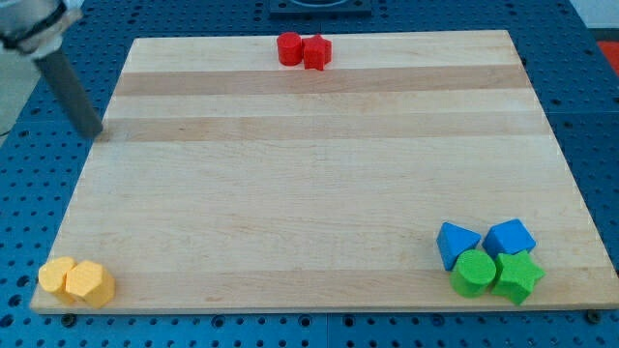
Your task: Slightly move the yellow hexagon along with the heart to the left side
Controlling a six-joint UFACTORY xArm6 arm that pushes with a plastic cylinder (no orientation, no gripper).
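The yellow hexagon (91, 283) sits at the board's bottom left corner. The yellow heart (55, 278) touches it on its left, right at the board's edge. My rod comes down from the view's top left, and my tip (95, 133) is at the board's left edge, far above the two yellow blocks and apart from them.
A red cylinder (290, 48) and a red star (316, 51) touch each other at the board's top edge. At the bottom right a blue triangle (456, 243), a blue cube (510, 237), a green cylinder (474, 273) and a green star (518, 275) cluster together. The wooden board (319, 174) lies on a blue perforated table.
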